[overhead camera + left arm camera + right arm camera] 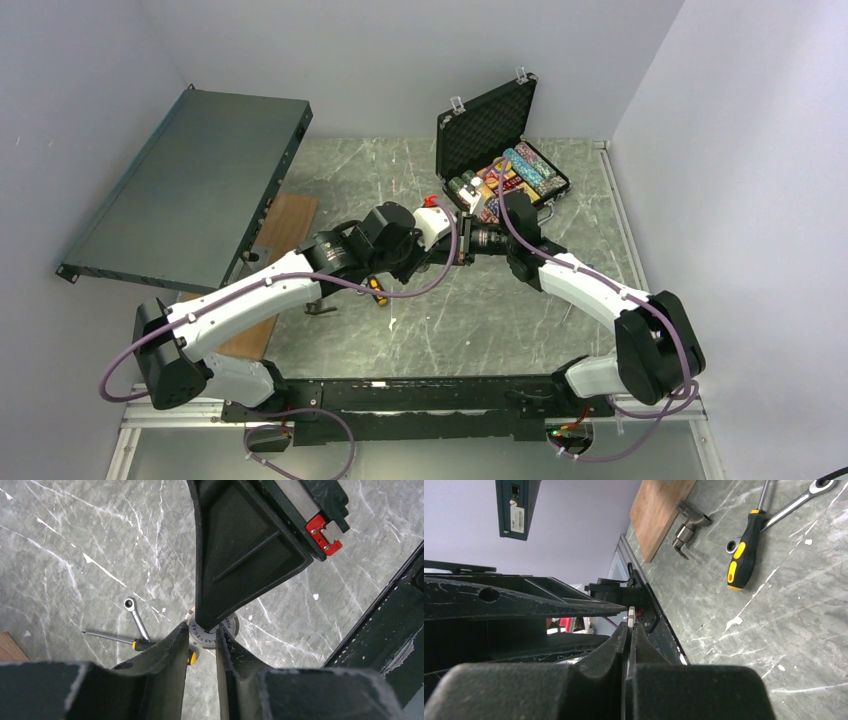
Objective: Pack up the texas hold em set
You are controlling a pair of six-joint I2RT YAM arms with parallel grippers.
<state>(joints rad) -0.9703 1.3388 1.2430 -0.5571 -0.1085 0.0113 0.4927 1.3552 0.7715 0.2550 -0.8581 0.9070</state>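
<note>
The black briefcase [497, 125] stands open at the back right, with rows of multicoloured chips [520, 175] inside. My two grippers meet in mid-air just in front of it. My right gripper [630, 627] is shut on a white and grey poker chip [630, 615], seen edge-on between its fingers. In the left wrist view the chip [226, 626] shows face-on with "LAS VEGAS" lettering, at the tips of my left gripper [202, 632]. The left jaws stand a little apart and the chip lies beyond them, wider than the gap. Card decks are visible in the open case.
A yellow-handled screwdriver [741, 555] and a ratchet wrench [136, 616] lie on the marble table below the left arm. A large dark-grey metal panel [190, 185] leans at the left over a wooden board [290, 225]. A small metal angle piece [689, 527] lies by the board.
</note>
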